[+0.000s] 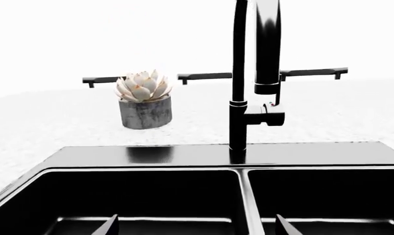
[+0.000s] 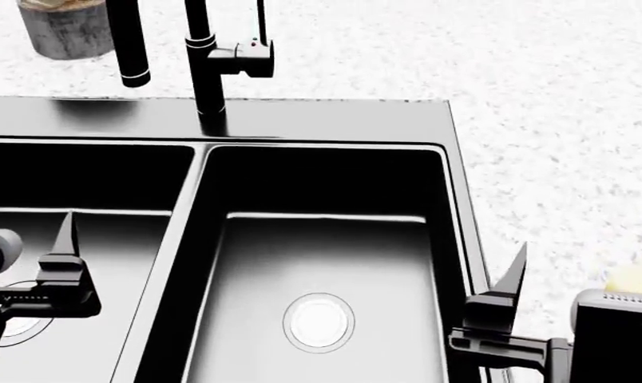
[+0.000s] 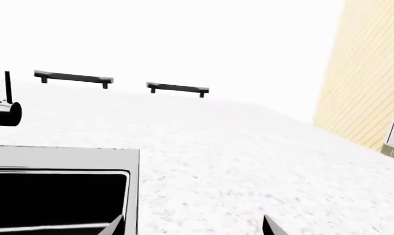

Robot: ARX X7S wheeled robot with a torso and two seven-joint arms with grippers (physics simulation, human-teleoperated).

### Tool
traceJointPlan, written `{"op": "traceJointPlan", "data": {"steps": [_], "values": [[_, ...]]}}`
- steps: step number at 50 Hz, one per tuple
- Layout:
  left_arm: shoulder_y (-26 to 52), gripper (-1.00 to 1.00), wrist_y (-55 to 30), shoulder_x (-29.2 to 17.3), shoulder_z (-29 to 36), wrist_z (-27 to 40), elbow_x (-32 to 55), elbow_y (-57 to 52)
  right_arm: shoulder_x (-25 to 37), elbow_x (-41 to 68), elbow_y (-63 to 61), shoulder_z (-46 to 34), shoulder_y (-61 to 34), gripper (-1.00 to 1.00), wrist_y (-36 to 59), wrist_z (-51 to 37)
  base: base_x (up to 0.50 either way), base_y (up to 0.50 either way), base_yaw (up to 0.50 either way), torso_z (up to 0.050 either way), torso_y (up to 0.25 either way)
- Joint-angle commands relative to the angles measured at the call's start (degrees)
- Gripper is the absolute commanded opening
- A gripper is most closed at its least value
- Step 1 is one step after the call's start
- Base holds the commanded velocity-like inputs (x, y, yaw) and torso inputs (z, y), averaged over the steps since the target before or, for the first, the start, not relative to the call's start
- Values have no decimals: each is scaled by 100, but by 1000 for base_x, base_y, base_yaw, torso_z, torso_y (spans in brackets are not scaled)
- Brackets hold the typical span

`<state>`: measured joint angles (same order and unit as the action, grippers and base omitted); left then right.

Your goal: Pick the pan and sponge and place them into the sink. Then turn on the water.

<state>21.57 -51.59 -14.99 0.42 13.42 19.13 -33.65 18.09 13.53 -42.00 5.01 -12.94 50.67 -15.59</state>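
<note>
The black double-basin sink [image 2: 321, 132] fills the head view, with a silver drain [image 2: 318, 321] in its right basin. Its tall black tap [image 2: 204, 64] stands behind the divider [image 1: 246, 205]. My left gripper [image 1: 195, 227] hangs open and empty over the left basin, one of its fingers [image 2: 65, 239] showing there. Right of the sink, over the speckled counter, my right gripper [image 2: 582, 267] is open, and the pale-yellow sponge [image 2: 624, 279] peeks out between its fingers, below them. The pan is out of view. No water shows under the spout [image 2: 135, 76].
A potted succulent [image 1: 143, 100] stands on the counter behind the left basin. Black rails [image 3: 177, 88] run along the white back wall. A wooden panel [image 3: 367, 73] rises at the far right. The speckled counter [image 3: 249, 161] spreads right of the sink's rim [image 3: 66, 159].
</note>
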Motion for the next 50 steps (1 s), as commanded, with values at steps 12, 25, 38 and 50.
{"op": "traceJointPlan", "data": {"steps": [12,25,38,50], "values": [[-13,100,-35,-22,-30,77,58,108,-654,-690,226,137,-638,100,1066,-1511,0,0,0,0,0],[-4,100,29,-10,-25,101,85,146,-1419,-545,1058,304,-897,100,1078,-1895,0,0,0,0,0],[-104,100,156,-35,-4,86,95,254,-1509,-561,1879,154,-1134,100,620,-2371,0,0,0,0,0],[-151,100,214,-69,-39,86,128,303,-1480,-403,2796,457,-1448,100,49,-2519,0,0,0,0,0]]}}
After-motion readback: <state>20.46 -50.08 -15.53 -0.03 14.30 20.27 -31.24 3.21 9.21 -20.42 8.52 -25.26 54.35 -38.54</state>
